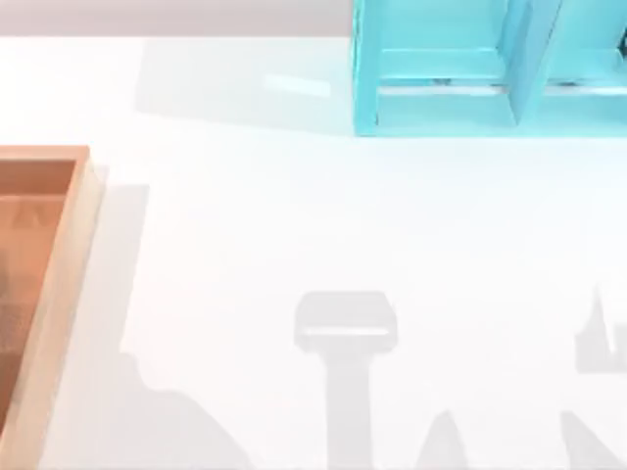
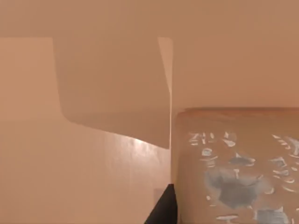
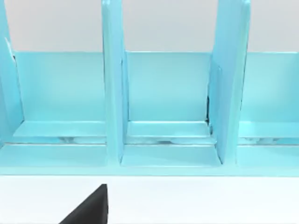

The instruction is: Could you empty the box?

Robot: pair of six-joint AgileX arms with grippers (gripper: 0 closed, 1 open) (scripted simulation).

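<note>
No legible writing or brand is found on any item; the cube (image 2: 236,168) in our left wrist view bears a pale, blotchy grey-white mark on its brown face, but we cannot read it as lettering.

The box (image 1: 61,284) sits at the table's (image 1: 294,215) left edge in the top view, partly cut off by the frame; its tan wall and orange-brown floor are visible there. The turquoise shelf (image 1: 460,73) stands at the far side, right of centre, well apart from the box.

Our left wrist view looks at tan and orange-brown surfaces at very close range, with the cube close to the lens; these match the box, though we cannot confirm whether the cube rests on the floor. A dark tip (image 2: 161,210) shows beside the cube; whether it touches cannot be told, and we cannot tell how the left fingers stand.

Our right wrist view faces the shelf's (image 3: 163,102) open compartments, divided by upright panels; a dark finger (image 3: 88,207) shows over the white table; we cannot tell whether that gripper is spread or closed.
</note>
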